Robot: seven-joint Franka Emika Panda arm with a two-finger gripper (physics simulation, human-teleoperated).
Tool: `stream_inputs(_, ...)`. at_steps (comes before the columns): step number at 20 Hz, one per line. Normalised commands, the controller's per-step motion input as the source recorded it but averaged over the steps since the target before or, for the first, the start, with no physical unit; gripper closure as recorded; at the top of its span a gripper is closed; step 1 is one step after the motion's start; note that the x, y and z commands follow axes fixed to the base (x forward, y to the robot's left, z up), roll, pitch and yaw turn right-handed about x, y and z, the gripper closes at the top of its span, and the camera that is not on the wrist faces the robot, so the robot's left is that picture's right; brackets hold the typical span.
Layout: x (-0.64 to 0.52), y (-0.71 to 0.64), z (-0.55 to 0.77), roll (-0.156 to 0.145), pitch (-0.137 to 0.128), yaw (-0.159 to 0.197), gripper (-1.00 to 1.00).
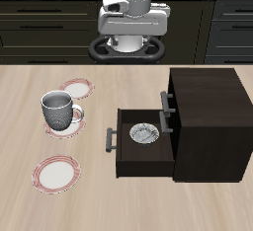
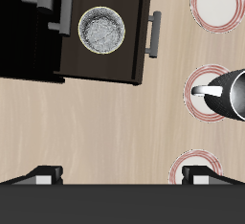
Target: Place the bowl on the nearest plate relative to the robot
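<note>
The bowl (image 1: 144, 134), small, white with a grey patterned inside, lies in the open drawer (image 1: 126, 156) of a dark cabinet; it also shows in the wrist view (image 2: 100, 29). Three white plates with reddish-pink rims lie beside the drawer. The plate farthest back (image 1: 77, 87), closest to the robot's base, is bare; in the wrist view (image 2: 191, 168) a fingertip partly hides it. My gripper (image 1: 132, 26) hangs high above the table's back, far from the bowl. It is open and empty, with the fingertips (image 2: 43, 173) wide apart.
A grey-and-white handled mug (image 1: 57, 110) stands on the middle plate (image 1: 65, 128). A third bare plate (image 1: 56, 173) lies near the table's front edge. The dark cabinet (image 1: 210, 121) stands behind the drawer, whose handle (image 1: 110, 139) sticks out toward the plates.
</note>
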Motion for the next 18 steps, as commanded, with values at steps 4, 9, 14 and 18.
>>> stream_inputs(4,0.39,-0.15,0.03,0.012,0.000,0.009,-1.00)
stream_inputs(9,0.38,-0.11,0.06,0.000,-0.026,0.030,-1.00)
stream_inputs(14,0.35,-0.17,0.11,-0.014,-0.016,-0.002,-1.00)
stream_inputs(18,0.38,-0.13,0.03,-0.005,-0.012,-0.005,-1.00)
